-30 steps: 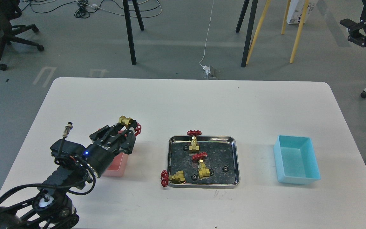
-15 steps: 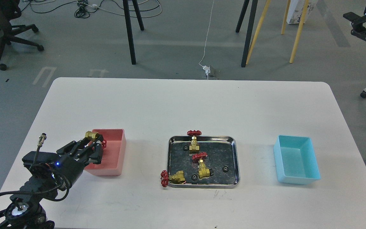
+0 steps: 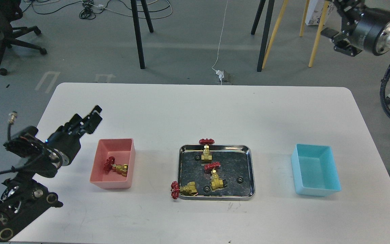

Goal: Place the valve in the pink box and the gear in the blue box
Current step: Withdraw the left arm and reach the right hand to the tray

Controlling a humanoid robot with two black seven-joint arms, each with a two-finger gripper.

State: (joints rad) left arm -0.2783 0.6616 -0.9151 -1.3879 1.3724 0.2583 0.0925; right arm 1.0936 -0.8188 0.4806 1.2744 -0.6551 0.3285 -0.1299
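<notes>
Left gripper [image 3: 91,115] up off the table [image 3: 168,108] near the left edge, just beyond the far-left corner of the pink box [image 3: 131,162]; fingers dark and seen nearly end-on, holding nothing, cannot tell if spread or pressed together. Right gripper [image 3: 338,35] high past the far-right corner of the table, over the floor; its fingers spread apart.

Valve [image 3: 116,167] lies on its side inside the pink box, red handwheel toward the left wall, brass body toward the right wall.

Steel tray [image 3: 215,147] sits mid-table toward the near edge. Three more valves: one [image 3: 207,149] at the tray's far rim, one [image 3: 215,175] in the middle, one [image 3: 183,189] hanging over the near-left corner of the tray with handwheel outside. Small black gears on the tray floor, e.g. gear [image 3: 239,179] near the right rim.

Blue box [image 3: 330,162] near the right edge, well apart from the tray.
</notes>
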